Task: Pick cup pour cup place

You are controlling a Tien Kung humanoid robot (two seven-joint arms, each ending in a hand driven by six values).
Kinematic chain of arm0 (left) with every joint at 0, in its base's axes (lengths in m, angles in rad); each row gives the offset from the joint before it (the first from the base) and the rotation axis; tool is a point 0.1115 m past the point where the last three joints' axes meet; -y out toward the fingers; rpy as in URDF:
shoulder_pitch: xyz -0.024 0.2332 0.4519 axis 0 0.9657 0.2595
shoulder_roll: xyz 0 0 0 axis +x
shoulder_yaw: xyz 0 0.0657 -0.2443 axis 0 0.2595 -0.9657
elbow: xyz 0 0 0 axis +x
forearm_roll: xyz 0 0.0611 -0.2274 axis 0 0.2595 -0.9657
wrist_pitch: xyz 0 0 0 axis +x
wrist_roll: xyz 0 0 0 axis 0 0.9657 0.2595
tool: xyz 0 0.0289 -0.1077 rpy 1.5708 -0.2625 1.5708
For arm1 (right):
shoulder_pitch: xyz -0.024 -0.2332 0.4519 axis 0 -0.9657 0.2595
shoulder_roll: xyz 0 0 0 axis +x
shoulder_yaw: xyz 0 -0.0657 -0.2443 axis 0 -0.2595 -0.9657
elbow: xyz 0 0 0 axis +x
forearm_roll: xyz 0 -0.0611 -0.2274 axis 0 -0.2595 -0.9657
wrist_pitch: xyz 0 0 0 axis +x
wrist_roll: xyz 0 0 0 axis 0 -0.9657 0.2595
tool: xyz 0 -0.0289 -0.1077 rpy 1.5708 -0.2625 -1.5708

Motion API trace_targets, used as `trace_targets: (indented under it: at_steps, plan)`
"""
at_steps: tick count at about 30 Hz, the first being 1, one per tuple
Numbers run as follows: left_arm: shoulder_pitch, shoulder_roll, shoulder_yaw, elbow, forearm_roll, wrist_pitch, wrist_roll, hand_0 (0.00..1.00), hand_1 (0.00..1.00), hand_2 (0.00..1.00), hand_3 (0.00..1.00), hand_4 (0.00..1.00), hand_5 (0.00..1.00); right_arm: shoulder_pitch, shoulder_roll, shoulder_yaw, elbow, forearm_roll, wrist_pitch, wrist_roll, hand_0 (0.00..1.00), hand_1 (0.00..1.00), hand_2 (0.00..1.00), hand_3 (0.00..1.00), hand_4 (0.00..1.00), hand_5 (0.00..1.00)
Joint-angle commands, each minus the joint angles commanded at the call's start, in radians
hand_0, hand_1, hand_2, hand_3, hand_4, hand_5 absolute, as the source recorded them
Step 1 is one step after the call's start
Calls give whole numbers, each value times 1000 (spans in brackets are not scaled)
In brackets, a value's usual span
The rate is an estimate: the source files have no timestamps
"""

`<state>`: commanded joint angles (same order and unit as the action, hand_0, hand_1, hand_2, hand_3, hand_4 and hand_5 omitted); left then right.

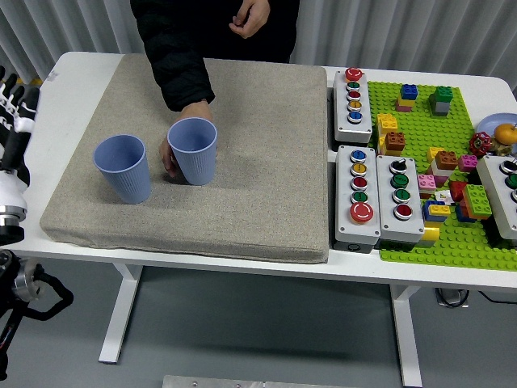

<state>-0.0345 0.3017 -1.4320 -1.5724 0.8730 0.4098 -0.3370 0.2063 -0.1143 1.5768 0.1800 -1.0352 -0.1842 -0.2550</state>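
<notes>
Two blue cups stand upright on the grey mat (pixel 242 178). The left cup (pixel 123 168) stands alone near the mat's left edge. A person's hand (pixel 171 152) grips the right cup (pixel 194 150) from behind. My left hand (pixel 14 95) is at the far left edge of the view, raised, fingers spread and empty, well clear of both cups. My right hand is out of view.
Button boxes (pixel 353 105) (pixel 359 196) (pixel 401 199) stand to the right of the mat. A green baseplate (pixel 452 234) with several toy bricks lies at the far right. A person in a black jacket (pixel 186 32) stands at the far side.
</notes>
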Motion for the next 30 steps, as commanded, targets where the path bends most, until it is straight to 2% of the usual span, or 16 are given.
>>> trace_targets:
  at_steps: [3, 5, 6, 8, 10, 12, 16, 17, 30]
  plan:
    - [-42, -4, -20, 35, -109, -56, -24, 954, 959, 998, 998, 738, 986, 2, -1, -4, 0, 4, -2, 0, 712, 653, 623, 587, 2, 78]
    - [-68, -3, -26, 59, -187, -109, -39, 954, 959, 998, 998, 738, 986, 2, -1, -7, 0, 10, -4, 2, 712, 653, 623, 587, 2, 78]
    - [-81, -3, -27, 71, -226, -128, -47, 951, 946, 998, 998, 722, 939, 2, -1, -9, 0, 13, -5, 2, 712, 653, 624, 587, 2, 79]
    - [-115, -1, -31, 110, -317, -177, -67, 951, 946, 998, 998, 722, 939, 4, -2, -13, 0, 18, -6, 4, 712, 653, 624, 587, 2, 79]
    - [-139, 2, -36, 141, -395, -205, -77, 951, 946, 998, 998, 722, 939, 4, -3, -16, 0, 22, -7, 5, 712, 653, 624, 587, 2, 79]
    - [-165, 10, -47, 185, -480, -227, -86, 949, 943, 998, 998, 722, 931, 4, -3, -16, 0, 22, -8, 6, 712, 653, 624, 586, 2, 77]
    - [-180, 26, -72, 225, -646, -225, -86, 949, 943, 998, 998, 722, 931, 3, -2, -18, 0, 25, -10, 7, 712, 653, 624, 586, 2, 77]
    - [-180, 27, -73, 226, -666, -225, -86, 949, 943, 998, 998, 722, 931, 3, -2, -18, 0, 25, -10, 7, 712, 653, 624, 586, 2, 77]
    - [-169, 33, -84, 209, -604, -205, -75, 945, 940, 998, 998, 739, 979, -5, 4, -3, 0, 3, -10, -3, 712, 652, 624, 587, 2, 76]
